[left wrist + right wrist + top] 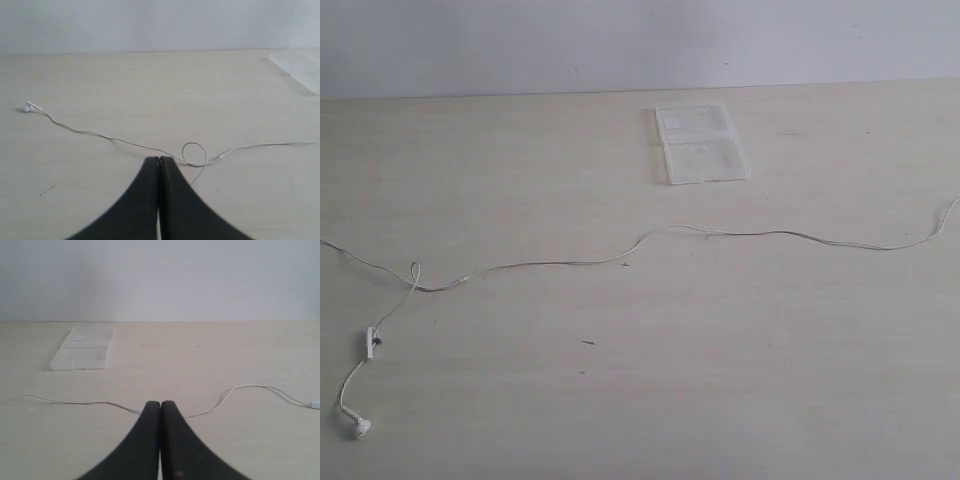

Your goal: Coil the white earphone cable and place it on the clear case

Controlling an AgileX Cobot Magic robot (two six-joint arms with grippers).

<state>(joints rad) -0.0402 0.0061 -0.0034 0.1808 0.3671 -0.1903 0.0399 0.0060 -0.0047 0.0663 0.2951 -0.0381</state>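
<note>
Far left, exterior view: one earbud (pixel 360 428) lies on the table (pixel 720 390), nearest the camera. Its thin lead runs up past the inline remote (pixel 369 342) to a small loop (pixel 415 270). A second branch leaves the left edge of the frame. The left wrist view shows it ending at the second earbud (pixel 27 106).

Left gripper (pixel 159 159): fingers pressed tip to tip with nothing between them. It sits just short of the loop and does not touch the wire.

Centre: the white earphone cable (pixel 780 233) lies stretched across the table in one long shallow wave, with no coil apart from that small loop. Judgement: it is laid out at full length as the start condition, so coiling has not begun.

Right of centre, far side: the clear case (pixel 702 145) lies flat with its two joined panels one behind the other, well apart from the cable. Judgement: it is set clear of the wire as a free landing spot.

Right gripper (pixel 160 403): fingers clenched together and empty, with the tips just in front of the mid-run of the cable. Whether they touch it cannot be told. Both grippers would have to open before any pick.

Far right: the cable curves up and runs off the frame edge. The right wrist view shows a small white end piece (pixel 315 404), probably the plug.

Writing: none legible on the case, remote or table. There are only a few small dark specks (pixel 588 342) on the tabletop.
</note>
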